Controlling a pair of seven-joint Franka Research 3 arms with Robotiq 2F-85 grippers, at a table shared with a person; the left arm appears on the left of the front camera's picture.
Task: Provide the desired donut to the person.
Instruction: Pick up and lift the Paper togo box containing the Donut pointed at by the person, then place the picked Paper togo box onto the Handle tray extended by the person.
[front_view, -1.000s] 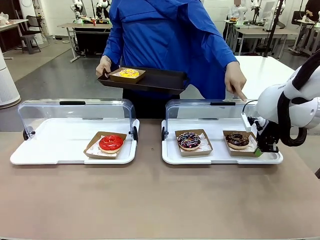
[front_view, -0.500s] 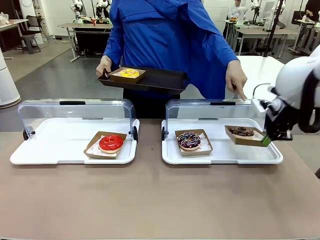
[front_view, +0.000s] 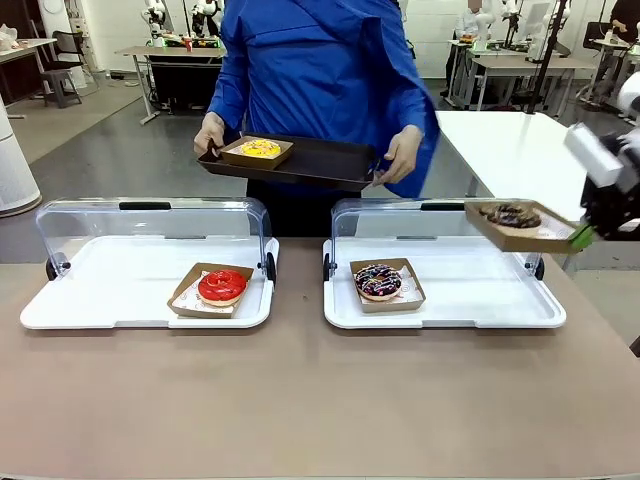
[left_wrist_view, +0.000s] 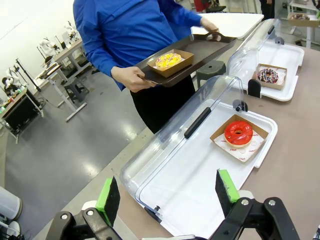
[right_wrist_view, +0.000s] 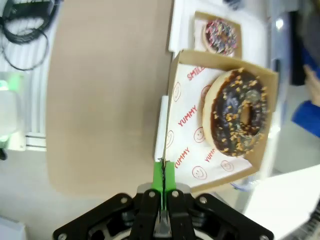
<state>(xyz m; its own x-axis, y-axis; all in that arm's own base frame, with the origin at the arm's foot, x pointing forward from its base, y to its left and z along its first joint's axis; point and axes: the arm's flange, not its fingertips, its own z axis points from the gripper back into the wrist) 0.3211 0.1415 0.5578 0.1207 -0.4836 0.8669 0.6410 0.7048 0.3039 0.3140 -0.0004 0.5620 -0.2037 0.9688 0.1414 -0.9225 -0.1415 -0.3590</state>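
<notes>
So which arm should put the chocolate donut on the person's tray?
Right: the right end effector is shut on the chocolate donut's box, held above the table; the left end effector is open, holding nothing.

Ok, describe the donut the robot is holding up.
Find the right-hand display case, lid open. Above its right end the right gripper holds a cardboard tray aloft. The chocolate donut on it has nut crumbs, unlike the sprinkled donut in the case.

brown donut (front_view: 513, 214), blue coat (front_view: 320, 70), black tray (front_view: 330, 158)
</notes>
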